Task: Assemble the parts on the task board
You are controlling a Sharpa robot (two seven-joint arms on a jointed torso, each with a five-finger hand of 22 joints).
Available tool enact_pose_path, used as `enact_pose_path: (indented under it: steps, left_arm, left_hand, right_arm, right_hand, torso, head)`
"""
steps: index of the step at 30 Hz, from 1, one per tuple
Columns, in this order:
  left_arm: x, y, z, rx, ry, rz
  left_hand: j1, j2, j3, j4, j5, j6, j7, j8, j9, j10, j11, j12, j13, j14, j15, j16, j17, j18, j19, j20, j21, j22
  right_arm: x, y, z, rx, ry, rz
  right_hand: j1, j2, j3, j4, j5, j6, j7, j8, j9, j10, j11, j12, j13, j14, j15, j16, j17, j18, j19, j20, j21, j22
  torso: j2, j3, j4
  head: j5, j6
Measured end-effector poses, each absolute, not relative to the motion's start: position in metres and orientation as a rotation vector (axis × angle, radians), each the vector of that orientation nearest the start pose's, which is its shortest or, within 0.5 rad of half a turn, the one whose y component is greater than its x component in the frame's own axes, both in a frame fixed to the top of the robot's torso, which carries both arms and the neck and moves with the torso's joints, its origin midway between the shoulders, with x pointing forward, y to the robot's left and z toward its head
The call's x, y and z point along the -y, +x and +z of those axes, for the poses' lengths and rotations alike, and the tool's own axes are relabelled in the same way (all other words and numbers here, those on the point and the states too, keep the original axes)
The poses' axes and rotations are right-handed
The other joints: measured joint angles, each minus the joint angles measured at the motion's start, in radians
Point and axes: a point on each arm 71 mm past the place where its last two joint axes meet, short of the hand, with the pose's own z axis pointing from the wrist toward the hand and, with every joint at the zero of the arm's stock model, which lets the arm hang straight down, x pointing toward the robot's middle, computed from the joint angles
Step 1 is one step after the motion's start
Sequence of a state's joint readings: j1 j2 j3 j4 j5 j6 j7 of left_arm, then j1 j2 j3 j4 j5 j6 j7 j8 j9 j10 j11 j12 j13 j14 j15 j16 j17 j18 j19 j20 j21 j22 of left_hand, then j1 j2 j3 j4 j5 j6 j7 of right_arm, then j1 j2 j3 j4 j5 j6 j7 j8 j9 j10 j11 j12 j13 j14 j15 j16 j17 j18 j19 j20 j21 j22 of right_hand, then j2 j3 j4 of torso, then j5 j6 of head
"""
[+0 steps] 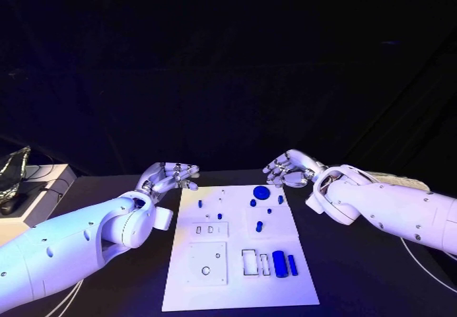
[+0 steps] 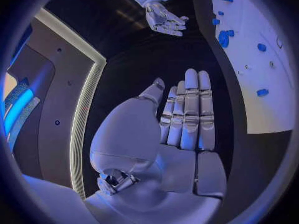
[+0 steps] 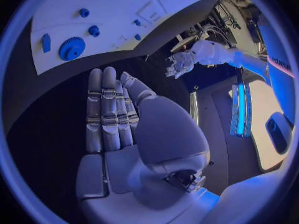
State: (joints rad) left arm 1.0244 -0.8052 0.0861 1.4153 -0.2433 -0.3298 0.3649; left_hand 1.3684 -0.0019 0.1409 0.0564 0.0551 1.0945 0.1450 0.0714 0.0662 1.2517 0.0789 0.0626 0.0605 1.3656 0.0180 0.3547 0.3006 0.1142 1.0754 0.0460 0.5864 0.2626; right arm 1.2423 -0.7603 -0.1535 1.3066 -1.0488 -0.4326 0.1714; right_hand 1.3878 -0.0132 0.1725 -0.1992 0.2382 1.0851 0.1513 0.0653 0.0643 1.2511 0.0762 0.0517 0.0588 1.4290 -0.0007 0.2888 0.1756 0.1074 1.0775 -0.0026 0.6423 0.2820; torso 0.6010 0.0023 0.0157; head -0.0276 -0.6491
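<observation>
The white task board (image 1: 238, 277) lies in the middle of the black table. On it are a blue gear (image 1: 261, 192), several small blue pegs such as one (image 1: 259, 226) mid-board, and a thick blue cylinder (image 1: 279, 263) beside a thinner blue piece (image 1: 294, 265) near the front. My left hand (image 1: 170, 177) hovers off the board's far left corner, holding nothing. My right hand (image 1: 288, 168) hangs beyond the far right corner, also holding nothing. In the wrist views, the left hand (image 2: 181, 129) and the right hand (image 3: 118, 124) show flat palms with straight fingers, and the gear (image 3: 72, 48) lies on the board (image 3: 106, 15).
A white box (image 1: 43, 191) with a dark object on it stands at the table's left edge. Recessed plates and slots (image 1: 207, 263) mark the board's front half. Black table surface surrounds the board on all sides.
</observation>
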Motion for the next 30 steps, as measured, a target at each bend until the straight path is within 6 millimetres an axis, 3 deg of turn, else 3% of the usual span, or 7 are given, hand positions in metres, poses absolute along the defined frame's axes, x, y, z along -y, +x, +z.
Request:
enact_pose_path:
  steps: [1, 5, 9, 10, 12, 23, 30]
  left_arm:
    - [-0.222, 0.49, -0.224, -1.456, -1.015, -1.417]
    - [-0.218, 0.483, -0.219, -1.473, -0.996, -1.439]
    - [-0.215, 0.48, -0.215, -1.48, -0.984, -1.45]
    - [-0.215, 0.479, -0.214, -1.481, -0.981, -1.452]
    - [-0.214, 0.478, -0.212, -1.481, -0.976, -1.455]
    - [-0.214, 0.477, -0.2, -1.466, -0.956, -1.462]
    - [-0.217, 0.477, -0.198, -1.461, -0.953, -1.453]
  left_hand:
    - [-0.002, 0.002, 0.0, -0.004, 0.0, 0.0, 0.0, 0.0, 0.0, 0.0, 0.0, 0.0, 0.0, -0.019, -0.003, 0.053, 0.05, -0.015, -0.015, -0.015, 0.038, 0.026]
    - [-0.009, -0.006, -0.005, -0.014, 0.0, 0.0, 0.0, 0.0, 0.0, 0.0, 0.0, 0.0, 0.0, -0.092, -0.01, 0.216, 0.201, -0.023, -0.05, -0.045, 0.161, 0.112]
    - [-0.009, -0.006, -0.006, -0.014, 0.0, -0.003, -0.003, 0.0, 0.0, 0.007, -0.007, 0.0, 0.002, -0.106, -0.013, 0.31, 0.273, -0.023, -0.074, -0.047, 0.242, 0.169]
    - [-0.009, -0.006, -0.008, -0.017, 0.0, -0.003, -0.003, 0.0, 0.0, 0.007, -0.007, 0.0, 0.002, -0.11, -0.016, 0.33, 0.287, -0.023, -0.084, -0.048, 0.263, 0.185]
    - [-0.009, -0.006, -0.008, -0.017, 0.0, -0.003, -0.003, 0.0, 0.0, 0.012, -0.009, 0.0, 0.002, -0.117, -0.015, 0.356, 0.302, -0.023, -0.095, -0.045, 0.29, 0.204]
    - [-0.018, -0.007, -0.012, -0.02, 0.0, -0.006, -0.006, 0.0, 0.0, -0.004, -0.001, 0.0, 0.003, -0.13, -0.011, 0.414, 0.318, -0.011, -0.124, -0.036, 0.354, 0.251]
    - [-0.022, -0.011, -0.011, -0.025, 0.0, -0.014, -0.005, 0.0, 0.0, -0.039, 0.009, 0.0, 0.003, -0.144, -0.004, 0.419, 0.305, -0.011, -0.137, -0.03, 0.359, 0.255]
  right_arm:
    - [0.219, 0.516, -0.205, -1.611, 0.077, 0.829]
    - [0.205, 0.517, -0.208, -1.614, -0.023, 0.756]
    - [0.194, 0.517, -0.211, -1.615, -0.099, 0.69]
    - [0.191, 0.517, -0.211, -1.616, -0.115, 0.676]
    - [0.185, 0.517, -0.212, -1.618, -0.149, 0.647]
    - [0.176, 0.518, -0.217, -1.645, -0.255, 0.518]
    - [0.175, 0.514, -0.219, -1.668, -0.288, 0.472]
  right_hand:
    - [-0.006, -0.006, 0.0, 0.0, 0.004, 0.004, -0.004, 0.0, 0.0, 0.009, -0.004, 0.0, 0.001, 0.009, -0.008, 0.042, 0.022, 0.0, 0.015, -0.008, 0.024, 0.016]
    - [-0.03, -0.03, 0.014, 0.0, 0.023, 0.009, -0.009, 0.0, 0.001, 0.033, -0.017, 0.004, 0.002, 0.034, -0.033, 0.25, 0.134, -0.007, 0.072, -0.037, 0.119, 0.083]
    - [-0.05, -0.05, 0.035, 0.006, 0.033, 0.009, -0.009, 0.0, 0.001, 0.037, -0.02, 0.004, 0.003, 0.036, -0.033, 0.418, 0.223, -0.007, 0.121, -0.05, 0.197, 0.158]
    - [-0.074, -0.073, 0.066, 0.012, 0.041, 0.009, -0.009, 0.0, 0.002, 0.011, -0.012, 0.004, 0.003, 0.036, -0.034, 0.578, 0.309, -0.001, 0.178, -0.052, 0.273, 0.249]
    - [-0.086, -0.092, 0.078, 0.02, 0.041, 0.008, -0.009, 0.0, 0.003, -0.021, -0.004, 0.004, 0.003, 0.032, -0.033, 0.661, 0.347, 0.001, 0.208, -0.051, 0.308, 0.297]
    - [-0.079, -0.125, 0.032, 0.079, 0.048, 0.015, -0.008, 0.0, 0.003, -0.105, 0.014, 0.004, 0.003, 0.005, -0.013, 0.747, 0.343, 0.033, 0.259, -0.024, 0.309, 0.385]
    - [-0.086, -0.131, 0.01, 0.107, 0.06, 0.026, -0.011, 0.0, 0.003, -0.083, 0.01, 0.004, 0.003, 0.0, -0.019, 0.777, 0.337, 0.033, 0.301, -0.031, 0.422, 0.575]
  torso:
    - [0.003, 0.0001, 0.0019]
    - [0.016, 0.0006, 0.0083]
    - [0.029, 0.0, 0.0144]
    - [0.034, 0.0001, 0.0163]
    - [0.039, -0.0006, 0.0193]
    - [0.062, -0.0031, 0.0346]
    - [0.069, -0.0051, 0.0402]
  head:
    - [-0.001, -0.002]
    - [-0.008, -0.007]
    - [-0.016, -0.008]
    - [-0.017, -0.008]
    - [-0.018, -0.008]
    - [-0.032, -0.005]
    - [-0.034, -0.009]
